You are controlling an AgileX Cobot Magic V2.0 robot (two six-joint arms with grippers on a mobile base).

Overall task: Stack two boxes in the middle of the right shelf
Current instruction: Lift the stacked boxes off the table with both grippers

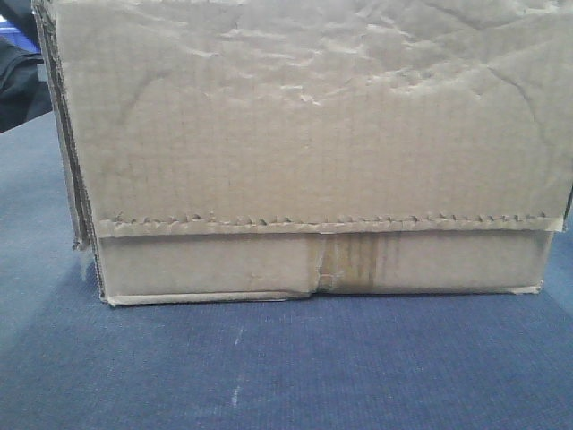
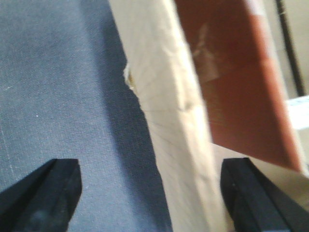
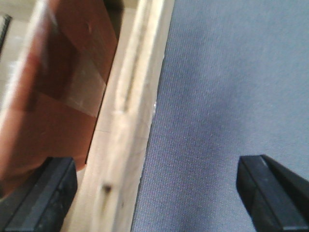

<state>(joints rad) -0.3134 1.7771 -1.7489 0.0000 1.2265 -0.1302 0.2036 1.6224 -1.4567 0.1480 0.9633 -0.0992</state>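
Note:
A plain, creased cardboard box [image 1: 304, 134] with a zigzag flap edge and a brownish tape strip [image 1: 349, 264] fills the front view, resting on blue cloth [image 1: 269, 367]. In the left wrist view my left gripper [image 2: 149, 200] is open, its black fingers [image 2: 43, 198] straddling the box's pale side wall [image 2: 174, 106] without clamping it; a reddish-brown inner flap [image 2: 236, 82] lies beyond. My right gripper [image 3: 157, 193] is open too, astride the opposite wall [image 3: 125, 121] beside a reddish-brown flap [image 3: 63, 82]. The shelf is out of view.
Blue cloth [image 2: 53, 87] spreads around the box on both sides [image 3: 231, 87]. A dark object [image 1: 18, 81] lies at the far left behind the box. The box blocks everything behind it in the front view.

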